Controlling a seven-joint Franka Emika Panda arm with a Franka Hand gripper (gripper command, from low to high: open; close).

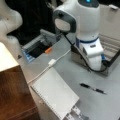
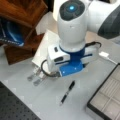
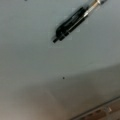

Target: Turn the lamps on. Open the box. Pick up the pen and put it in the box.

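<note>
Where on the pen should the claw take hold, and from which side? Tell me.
Grip the pen at its middle, coming straight down from above. It lies flat on the grey table with bare surface all around, so closing across its slim barrel looks safest. In a front view it lies apart from the open box. The claw itself shows, open above the table.
</note>
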